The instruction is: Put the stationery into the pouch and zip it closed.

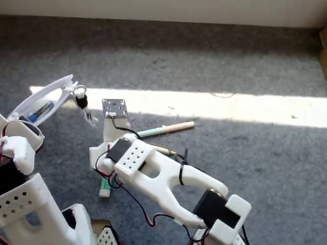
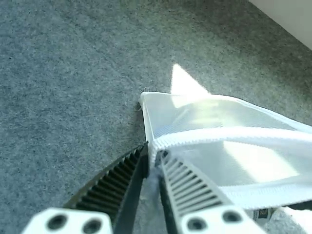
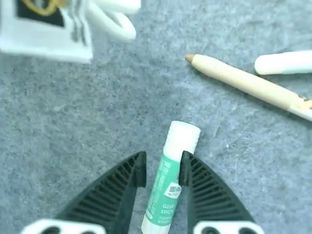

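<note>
My right gripper (image 3: 163,158) stands narrowly open, its two black ribbed jaws straddling the white-capped green glue stick (image 3: 171,195) that lies flat on the grey carpet (image 1: 245,168). One jaw looks to be touching the tube and the other stands just off it. To grip it well, I judge I should centre first so both pads meet the barrel together, then close below the cap on the green body. Squeezing from one side could roll the tube away.

In the high view the glue stick sits at about seven o'clock from the middle. The white mesh zip pouch (image 1: 43,102) is up at ten o'clock, well apart from it. My left gripper (image 2: 152,152) is clamped tight on the pouch's woven edge band, lifting that end. It should hold steady so the mouth faces the glue stick's path.

A bare wooden pencil (image 3: 243,83) and a pale cream-and-green pen (image 3: 282,63) lie near each other, at roughly two o'clock from the glue stick in the high view. They wait for later trips.

My right arm covers most of the glue stick from above, and its lower end is cut off between my jaws. I cannot tell how wide the pouch mouth gapes. Something blue shows through the mesh, but I cannot identify it. A white printed thing with a loop is cropped at the edge of the right wrist view.
</note>
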Motion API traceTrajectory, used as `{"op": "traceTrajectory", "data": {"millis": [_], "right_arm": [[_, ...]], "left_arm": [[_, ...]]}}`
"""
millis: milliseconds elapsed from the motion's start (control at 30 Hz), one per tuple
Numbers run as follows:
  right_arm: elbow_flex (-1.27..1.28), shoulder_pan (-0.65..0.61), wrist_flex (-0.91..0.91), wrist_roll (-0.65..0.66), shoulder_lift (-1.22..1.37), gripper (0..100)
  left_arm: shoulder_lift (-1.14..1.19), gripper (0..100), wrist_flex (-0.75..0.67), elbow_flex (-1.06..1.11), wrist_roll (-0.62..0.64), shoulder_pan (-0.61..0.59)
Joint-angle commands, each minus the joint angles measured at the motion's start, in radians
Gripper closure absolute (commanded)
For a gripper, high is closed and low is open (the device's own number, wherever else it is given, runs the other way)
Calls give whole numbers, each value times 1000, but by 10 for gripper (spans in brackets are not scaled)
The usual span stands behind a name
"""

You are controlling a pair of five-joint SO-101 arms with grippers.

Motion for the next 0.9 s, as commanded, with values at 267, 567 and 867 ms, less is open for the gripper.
{"op": "traceTrajectory", "data": {"millis": [267, 567, 867], "right_arm": [[-91, -7, 5, -9, 67, 882], [-136, 16, 1, -9, 148, 882], [-156, 13, 4, -3, 211, 882]], "left_arm": [[-22, 993, -23, -10, 12, -8], [-22, 993, -23, -10, 12, -8], [-22, 993, -23, -10, 12, -8]]}}
